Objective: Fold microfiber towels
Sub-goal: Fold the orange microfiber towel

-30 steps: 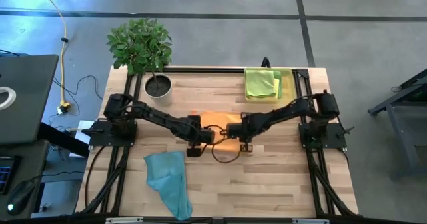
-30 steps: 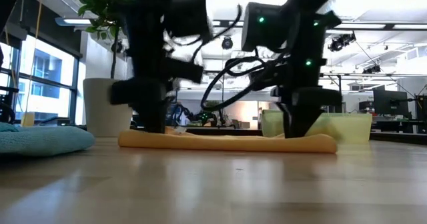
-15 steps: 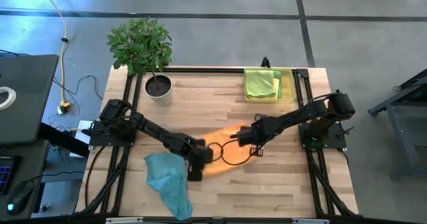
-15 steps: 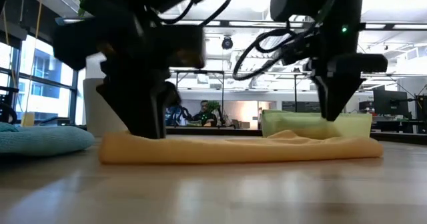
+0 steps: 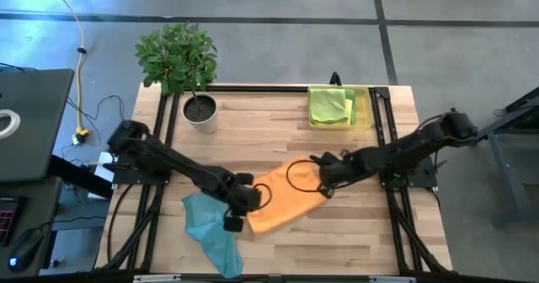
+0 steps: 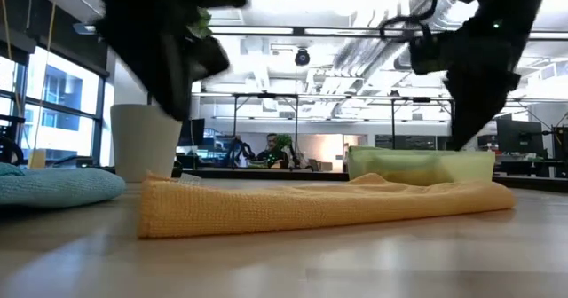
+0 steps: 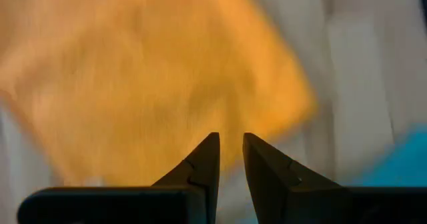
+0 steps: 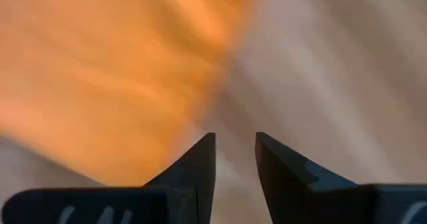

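Note:
An orange microfiber towel (image 5: 282, 203) lies flat on the wood table, set diagonally near the middle; the low view shows it as a thick layered strip (image 6: 311, 205). My left gripper (image 5: 232, 222) hovers over its near left corner (image 7: 133, 71), open by a narrow gap with nothing between the fingers (image 7: 230, 144). My right gripper (image 5: 324, 186) hovers over the towel's right edge (image 8: 100, 71), also open and holding nothing (image 8: 235, 141). In the low view both grippers (image 6: 169, 67) (image 6: 475, 94) hang clear above the towel.
A light blue towel (image 5: 215, 228) lies crumpled at the near left, close beside my left gripper. Folded lime green towels (image 5: 330, 106) sit in a yellow tray (image 5: 364, 106) at the far right. A potted plant (image 5: 200, 109) stands at the far left.
Both grippers carried the orange towel toward the table's near edge, then rose clear and left it lying there. It now covers more of the table and lies nearer than before. My left gripper went near-left, my right gripper toward the right edge.

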